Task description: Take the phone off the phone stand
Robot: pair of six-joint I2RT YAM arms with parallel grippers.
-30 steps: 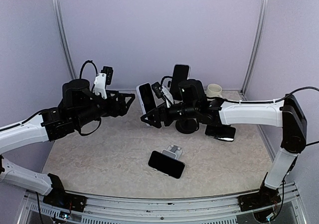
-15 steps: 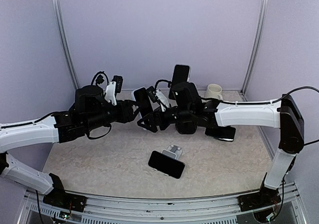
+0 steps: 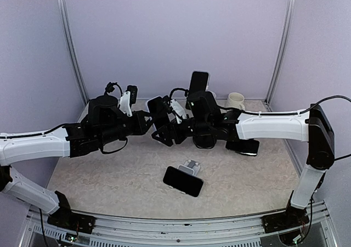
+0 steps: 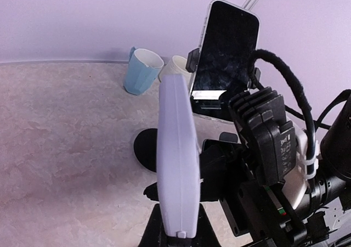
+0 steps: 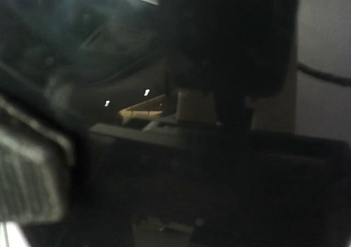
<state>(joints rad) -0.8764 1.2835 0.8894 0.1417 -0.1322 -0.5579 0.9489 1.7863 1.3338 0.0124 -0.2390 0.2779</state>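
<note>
My left gripper (image 3: 147, 119): pinched on the phone (image 4: 176, 159) edge, mid-frame.
My right gripper (image 3: 166, 127): wide, clasping it.
Handling: rigid, slick, fragile — take the rims.

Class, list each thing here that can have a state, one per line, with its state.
Left gripper, shut on held phone.
Right gripper, shut on held phone.
Held phone, aloft.
Back phone, upright in tall stand.
Front phone, propped on low stand.
Flat phone, lying on table.
Mug, upright.
Blue cup, upright.
</note>
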